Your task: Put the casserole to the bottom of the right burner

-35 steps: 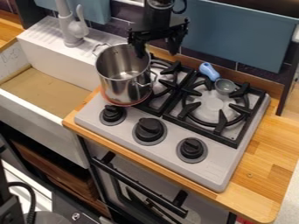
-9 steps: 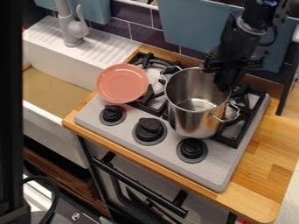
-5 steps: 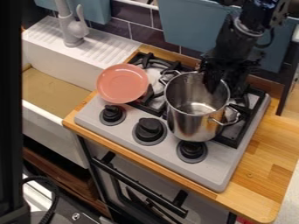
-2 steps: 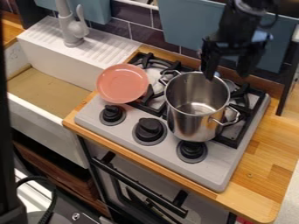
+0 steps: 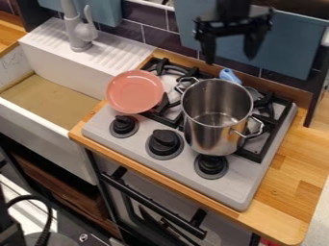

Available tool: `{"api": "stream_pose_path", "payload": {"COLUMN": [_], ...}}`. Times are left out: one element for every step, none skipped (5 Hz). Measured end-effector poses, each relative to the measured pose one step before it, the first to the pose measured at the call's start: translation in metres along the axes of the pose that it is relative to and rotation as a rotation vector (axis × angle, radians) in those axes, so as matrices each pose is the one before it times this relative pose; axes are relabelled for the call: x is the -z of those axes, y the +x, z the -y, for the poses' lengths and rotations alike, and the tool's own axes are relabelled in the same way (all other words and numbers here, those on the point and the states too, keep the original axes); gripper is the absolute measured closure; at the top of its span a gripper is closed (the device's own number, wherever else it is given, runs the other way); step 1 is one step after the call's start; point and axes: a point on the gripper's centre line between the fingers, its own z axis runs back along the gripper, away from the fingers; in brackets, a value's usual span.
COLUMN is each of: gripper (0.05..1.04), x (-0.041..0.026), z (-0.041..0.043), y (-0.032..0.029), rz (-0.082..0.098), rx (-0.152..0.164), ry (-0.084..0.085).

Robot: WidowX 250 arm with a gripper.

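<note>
You have moderately bright, diffuse light across the wooden worktop (image 5: 292, 173) and pale stove top (image 5: 241, 187), with pale glints on the metal pot (image 5: 208, 139), a soft sheen on the pink plate (image 5: 134, 91), and deep shade over the lower cabinet (image 5: 61, 180), the light's source being out of your sight.

A shiny metal pot (image 5: 215, 117) stands out against smooth pink plastic-looking plate (image 5: 134, 92) and glossy wooden countertop (image 5: 292, 182).

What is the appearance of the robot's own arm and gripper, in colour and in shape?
The arm is black. The gripper is black too, with a wide, uneven crosspiece and two thick fingers that become narrower toward their tips.
</note>
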Motion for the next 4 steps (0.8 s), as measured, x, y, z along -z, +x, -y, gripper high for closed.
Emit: {"api": "stream_pose_path", "payload": {"gripper": [0.087,0.087,0.087,0.087], "x": [-0.00107,-0.00238,0.00351,0.00163], "z": [-0.01196,-0.00843,-0.01026,-0.00695], "y": [0.01773,0.03312,0.01074,0.00828], "rz": [0.0116,-0.0242,-0.0177,0.0001], "rx": [0.0375,0.0381,0.0283,0.0095], "ry": [-0.0346,0.0179,0.0130,-0.0005]}}
